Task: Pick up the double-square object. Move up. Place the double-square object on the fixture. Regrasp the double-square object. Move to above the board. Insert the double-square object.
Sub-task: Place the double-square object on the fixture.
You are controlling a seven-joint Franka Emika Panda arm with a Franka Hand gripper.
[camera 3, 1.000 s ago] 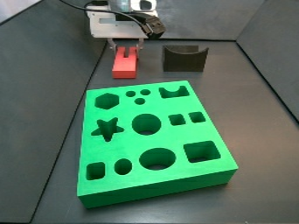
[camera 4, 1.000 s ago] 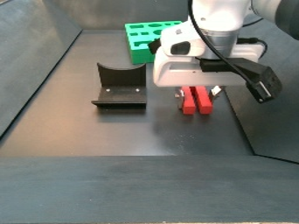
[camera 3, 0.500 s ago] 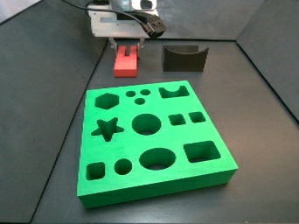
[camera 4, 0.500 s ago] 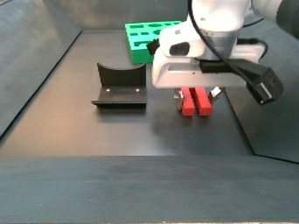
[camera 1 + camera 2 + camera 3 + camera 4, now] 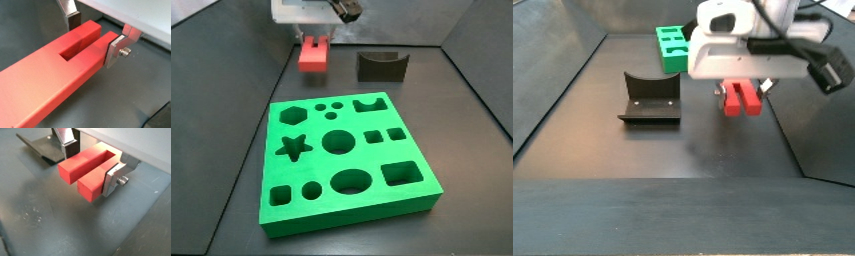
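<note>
- Wrist views: the gripper (image 5: 100, 37) clamps the red block (image 5: 57, 70) at its slotted end, a finger (image 5: 115, 50) flat on each outer face. The 2 prongs (image 5: 83, 170) show clear floor beneath; the fixture (image 5: 41, 148) lies behind.
- Side views: the block (image 5: 313, 55) hangs lifted beside the fixture (image 5: 381, 66), beyond the board (image 5: 345, 155). The gripper (image 5: 743, 92) holds it above the floor, near the fixture (image 5: 649, 97).
- Step, as judged: moving up. Next: carry the block across and lower it into the fixture's dip.

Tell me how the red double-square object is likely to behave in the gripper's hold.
The double-square object looks solid and stiff, so it probably won't flex. The gripper pinches flat faces, so slipping seems unlikely. In a side view it hangs off the floor, apparently light enough to carry.
</note>
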